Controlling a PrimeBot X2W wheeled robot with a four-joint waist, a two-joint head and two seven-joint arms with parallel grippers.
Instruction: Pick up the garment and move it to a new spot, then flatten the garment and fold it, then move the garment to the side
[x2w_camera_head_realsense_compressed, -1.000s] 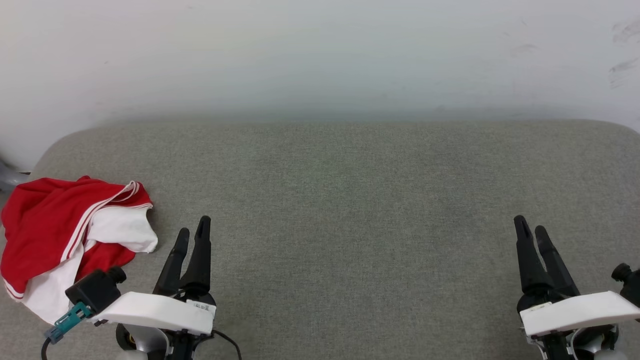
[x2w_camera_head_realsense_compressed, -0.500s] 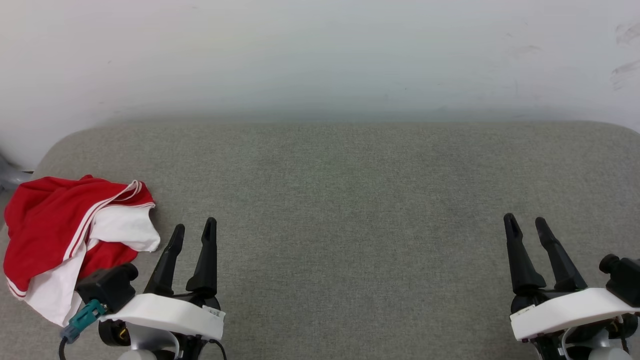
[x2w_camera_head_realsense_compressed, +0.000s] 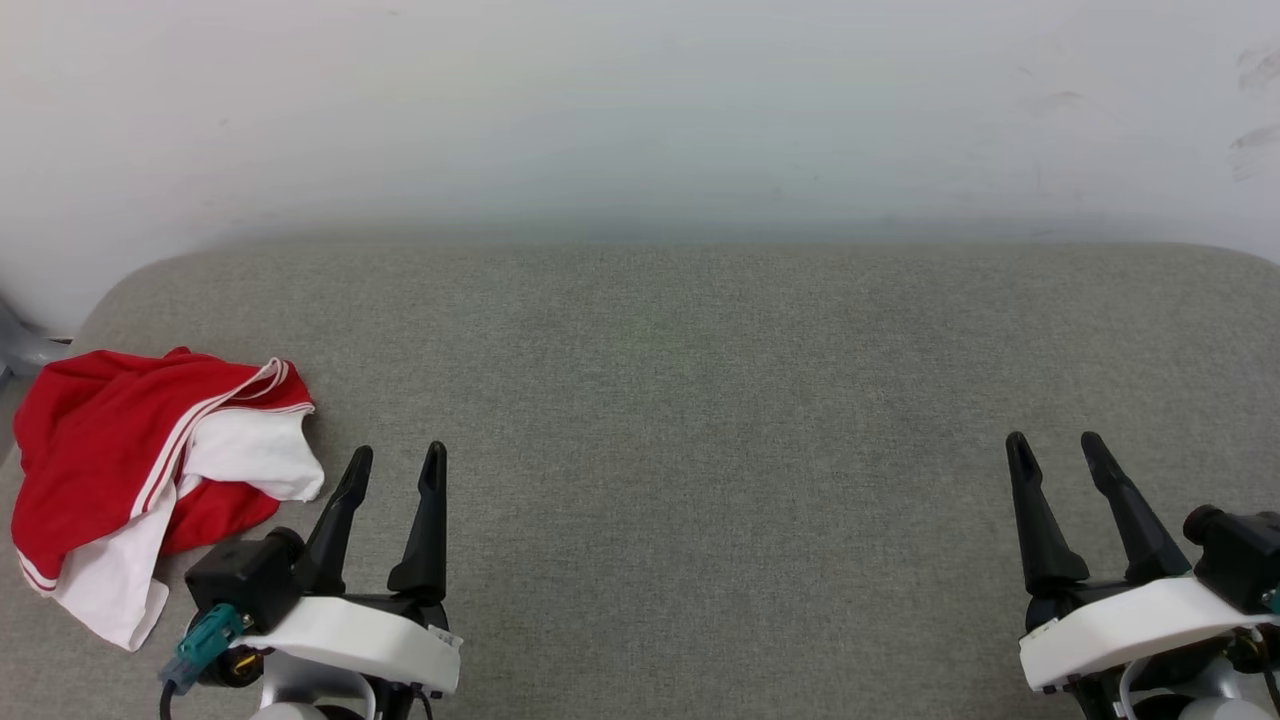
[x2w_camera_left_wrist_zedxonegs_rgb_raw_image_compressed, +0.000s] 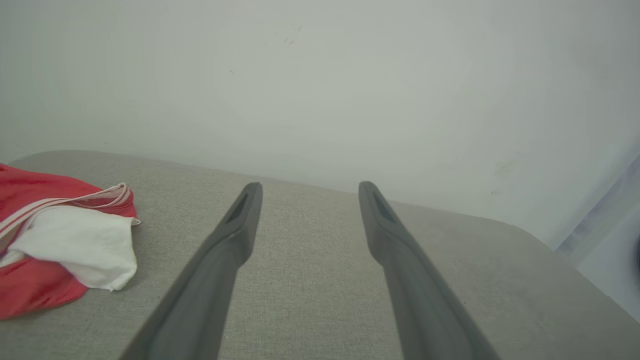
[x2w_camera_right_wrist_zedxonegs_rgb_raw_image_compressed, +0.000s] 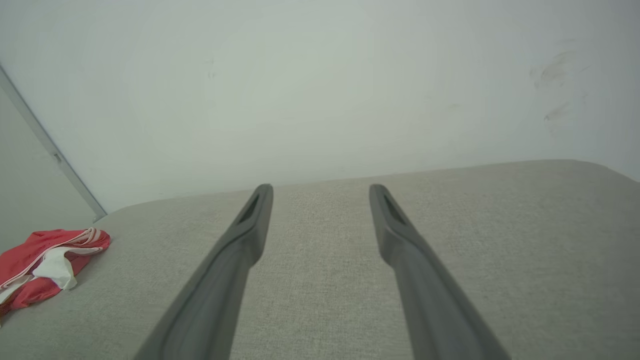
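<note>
Garment (x2w_camera_head_realsense_compressed: 110, 450) first: it lies crumpled at 9 o'clock in my head view, on the cushion's left end. There is a pale wall (x2w_camera_head_realsense_compressed: 640, 100) along the 12 o'clock side, faintly scuffed toward 2 o'clock. Below it the grey cushion (x2w_camera_head_realsense_compressed: 700, 400) spreads across, its far corners rounded. The garment is bright red, with a white panel folded over on its 3 o'clock side and thin red-and-white striped trim along that panel's upper edge. More white trails toward 7 o'clock. My left claw (x2w_camera_head_realsense_compressed: 398, 455) sits at 7 o'clock, just beside the white panel but apart from it, fingers spread with bare cushion between them. My right claw (x2w_camera_head_realsense_compressed: 1055, 442) sits at 5 o'clock, well apart from the garment, spread the same way. Both point toward 12 o'clock.
</note>
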